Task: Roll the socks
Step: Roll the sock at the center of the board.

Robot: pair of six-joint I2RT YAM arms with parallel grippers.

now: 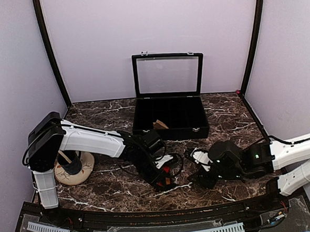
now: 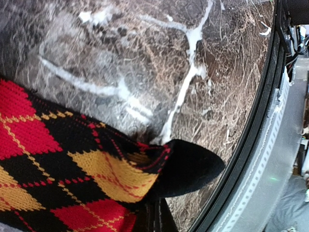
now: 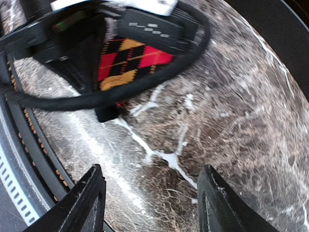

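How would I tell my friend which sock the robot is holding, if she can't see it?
Find the dark marble table, then the open black case at its back. In front of the case, near the front edge, the left gripper pinches the argyle sock: red and orange diamonds on black, with a plain black tip. Nothing else there is that colourful.

An argyle sock [image 2: 72, 159] shows red and mustard-yellow diamonds on black, crossed by thin dotted lines, with a black toe. The worktop [image 1: 223, 117] is dark brown marble, white-veined. The case [image 1: 190, 128] is black.
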